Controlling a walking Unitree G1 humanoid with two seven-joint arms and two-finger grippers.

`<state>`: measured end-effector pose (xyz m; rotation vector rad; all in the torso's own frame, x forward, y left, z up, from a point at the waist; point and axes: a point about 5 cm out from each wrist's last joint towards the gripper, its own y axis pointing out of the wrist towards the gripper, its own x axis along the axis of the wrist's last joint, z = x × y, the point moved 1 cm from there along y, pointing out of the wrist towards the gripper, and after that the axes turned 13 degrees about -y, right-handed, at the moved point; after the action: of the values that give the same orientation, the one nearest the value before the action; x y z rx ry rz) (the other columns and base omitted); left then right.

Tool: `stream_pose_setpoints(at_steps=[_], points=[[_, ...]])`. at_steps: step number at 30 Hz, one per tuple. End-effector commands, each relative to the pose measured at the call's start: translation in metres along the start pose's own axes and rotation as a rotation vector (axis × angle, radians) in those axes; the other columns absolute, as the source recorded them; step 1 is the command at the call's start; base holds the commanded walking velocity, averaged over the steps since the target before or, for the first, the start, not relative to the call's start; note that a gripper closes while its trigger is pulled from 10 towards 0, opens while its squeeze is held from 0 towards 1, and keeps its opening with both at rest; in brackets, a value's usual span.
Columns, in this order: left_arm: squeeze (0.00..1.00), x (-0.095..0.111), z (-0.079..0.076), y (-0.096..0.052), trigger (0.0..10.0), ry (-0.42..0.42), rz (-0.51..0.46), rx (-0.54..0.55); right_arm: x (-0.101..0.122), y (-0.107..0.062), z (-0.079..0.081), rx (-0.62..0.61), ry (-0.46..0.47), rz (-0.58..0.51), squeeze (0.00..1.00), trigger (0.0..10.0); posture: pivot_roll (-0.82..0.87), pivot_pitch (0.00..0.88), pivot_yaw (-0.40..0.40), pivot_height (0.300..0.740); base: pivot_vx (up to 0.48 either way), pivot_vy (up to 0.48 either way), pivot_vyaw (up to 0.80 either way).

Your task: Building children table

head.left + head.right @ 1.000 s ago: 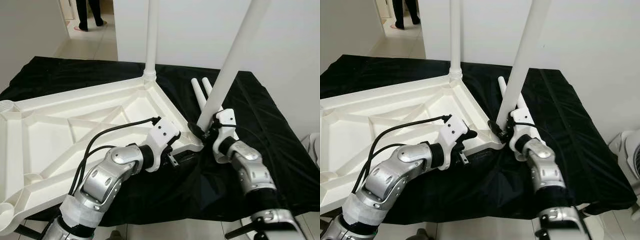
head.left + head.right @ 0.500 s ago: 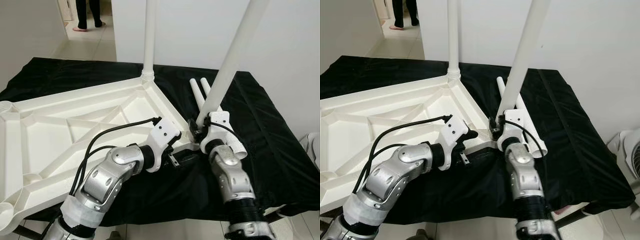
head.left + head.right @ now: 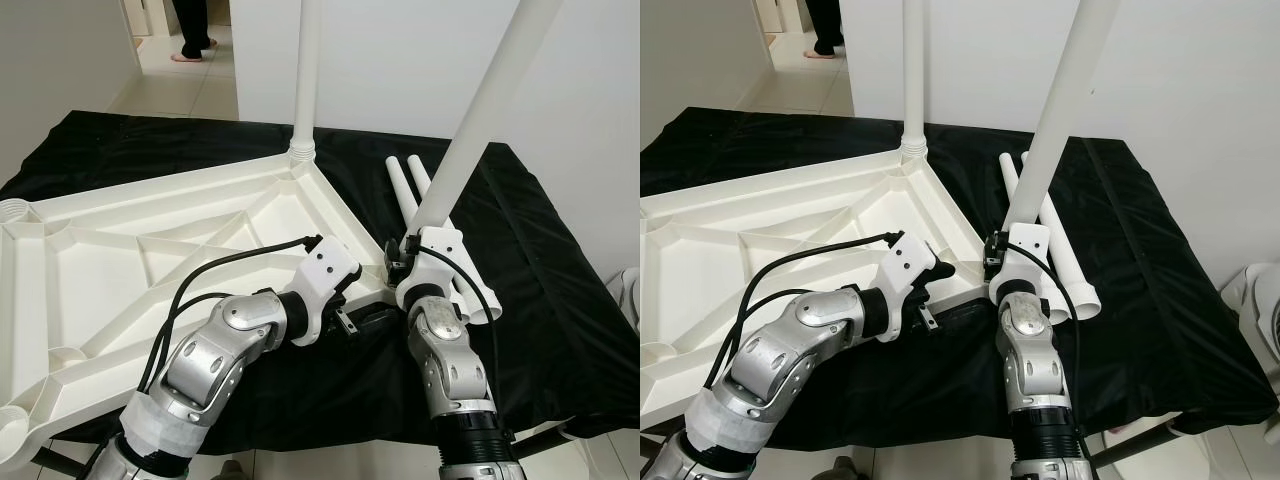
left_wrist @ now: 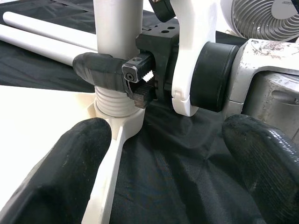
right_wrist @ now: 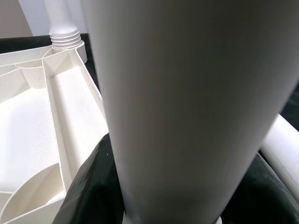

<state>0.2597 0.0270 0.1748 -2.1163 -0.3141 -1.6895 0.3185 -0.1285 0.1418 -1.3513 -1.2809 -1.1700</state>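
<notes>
The white table top (image 3: 150, 250) lies upside down on a black cloth. One white leg (image 3: 305, 80) stands upright in its far corner. My right gripper (image 3: 398, 262) is shut on a second, tilted leg (image 3: 480, 110) just above its threaded end (image 4: 112, 100), which sits in the near right corner socket (image 4: 122, 122). One black finger (image 4: 100, 70) wraps around that leg. My left gripper (image 4: 173, 158) is open, its fingertips on either side of the same corner, low beside the table edge (image 3: 355, 315).
Two loose white legs (image 3: 440, 240) lie on the cloth right of the table top. A person's legs (image 3: 195, 30) stand in the doorway at the back left. A fan (image 3: 1260, 300) stands on the floor off the table's right edge. A white wall rises behind.
My right forearm has swung leftward to sit straight below the tilted leg, its wrist turned around the leg's base. The left arm holds still. The camera shifted slightly.
</notes>
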Motion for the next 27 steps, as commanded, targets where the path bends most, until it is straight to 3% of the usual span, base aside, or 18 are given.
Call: stream_pose_setpoints(at_steps=[1, 2, 3, 6, 10, 11, 15, 20, 23, 27], points=[[0.0, 0.002, -0.002, 0.001, 10.0, 0.009, -0.01, -0.002, -0.002, -0.001, 0.001, 0.011, 0.033, 0.015, 0.0, 10.0, 0.1, 0.0, -0.048, 0.74, 0.0, 0.0, 0.0], [0.0, 0.002, -0.002, 0.001, 10.0, 0.01, -0.01, -0.003, 0.0, 0.0, 0.0, 0.003, 0.028, 0.01, 0.0, 10.0, 0.1, 0.0, -0.048, 0.74, 0.0, 0.0, 0.0], [0.0, 0.002, -0.002, 0.001, 10.0, 0.011, -0.011, -0.004, 0.001, 0.0, -0.001, 0.006, 0.028, 0.0, 1.0, 10.0, 0.1, 0.0, -0.049, 0.74, 0.0, 0.0, 0.0], [0.0, 0.002, -0.003, 0.002, 10.0, 0.011, -0.011, -0.004, 0.002, 0.001, -0.002, 0.008, 0.028, -0.006, 1.0, 10.0, 0.1, 0.0, -0.049, 0.74, 0.0, 0.0, 0.0], [0.0, 0.002, -0.003, 0.002, 10.0, 0.013, -0.012, -0.007, 0.007, 0.006, -0.005, 0.102, 0.007, -0.057, 1.0, 10.0, 0.1, 0.0, -0.051, 0.74, 0.0, 0.0, 0.0], [0.0, 0.002, -0.004, 0.002, 10.0, 0.013, -0.012, -0.008, 0.009, 0.007, -0.007, 0.129, 0.014, -0.075, 0.0, 10.0, 0.1, 0.0, -0.052, 0.74, 0.0, 0.0, 0.0], [0.0, 0.001, -0.004, 0.002, 10.0, 0.013, -0.012, -0.009, 0.012, 0.009, -0.01, 0.166, 0.012, -0.1, 0.0, 10.0, 0.1, 0.0, -0.051, 0.74, 0.0, 0.0, 0.0], [0.0, 0.002, -0.004, 0.003, 10.0, 0.012, -0.012, -0.009, 0.015, 0.011, -0.007, 0.334, -0.048, -0.146, 0.0, 10.0, 0.1, 0.0, -0.05, 0.74, 0.0, 0.0, 0.0], [0.0, 0.002, -0.004, 0.003, 10.0, 0.012, -0.012, -0.009, 0.015, 0.011, -0.007, 0.334, -0.048, -0.146, 0.0, 10.0, 0.1, 0.0, -0.05, 0.74, 0.0, 0.0, 0.0], [0.0, 0.002, -0.004, 0.003, 10.0, 0.012, -0.012, -0.01, 0.011, 0.012, -0.01, 0.45, -0.099, -0.153, 0.0, 10.0, 0.09, 0.0, -0.045, 0.74, 0.0, 0.0, 0.0]])
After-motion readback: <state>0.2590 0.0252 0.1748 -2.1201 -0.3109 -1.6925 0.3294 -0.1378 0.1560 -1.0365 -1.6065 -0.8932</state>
